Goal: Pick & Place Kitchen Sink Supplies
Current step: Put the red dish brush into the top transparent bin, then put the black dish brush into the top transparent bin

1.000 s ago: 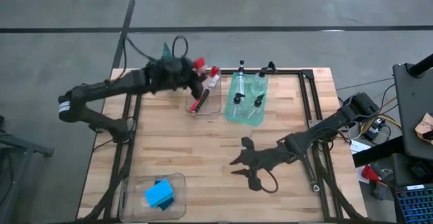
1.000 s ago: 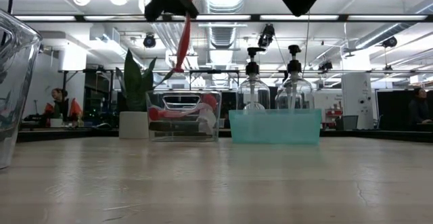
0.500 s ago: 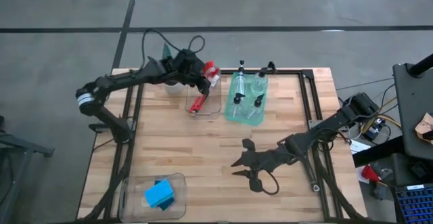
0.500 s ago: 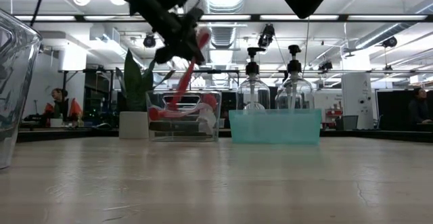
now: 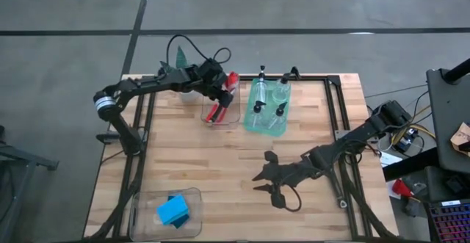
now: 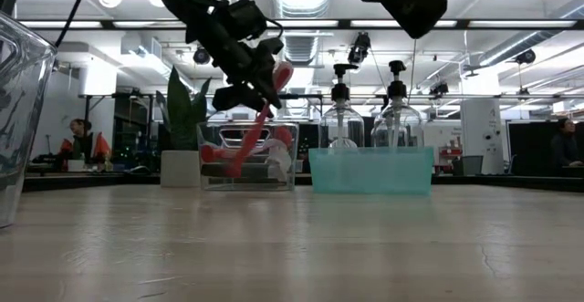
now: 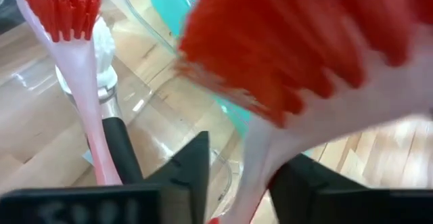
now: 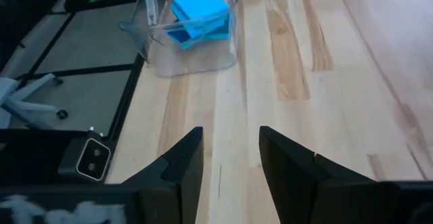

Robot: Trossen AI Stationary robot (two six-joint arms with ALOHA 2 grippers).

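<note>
From above, the left gripper (image 5: 219, 90) reaches over the clear bin (image 5: 221, 117) at the table's (image 5: 220, 162) far edge, its fingers opening around a red brush (image 5: 217, 111) whose handle slants down into the bin. Just beside it, the green bin (image 5: 267, 118) holds four clear bottles (image 5: 258, 108) with black tops. Near the front left corner, a second clear bin (image 5: 192, 197) contains blue sponges (image 5: 172, 211). The right gripper (image 5: 265, 183) hovers over bare wood towards the front, fingers spread.

At table level, the left gripper (image 6: 257, 81) hangs above the clear bin (image 6: 246, 156), the brush (image 6: 248, 140) tilted with its lower end inside, where another red brush (image 6: 278, 140) already lies. A potted plant (image 6: 183, 129) stands just left of that bin. Two bottle pumps (image 6: 339, 92) rise over the green bin's (image 6: 370, 171) wall. A person sits far off in the room at left.

The left wrist camera shows red bristles (image 7: 284, 41) and a pale handle filling the space between the dark fingers (image 7: 193, 166); a second brush (image 7: 71, 41) stands against the clear wall.

The right wrist camera looks past parted fingers (image 8: 186, 166) across the wood to the sponge bin (image 8: 226, 51), with the sponges (image 8: 197, 11) stacked inside.
</note>
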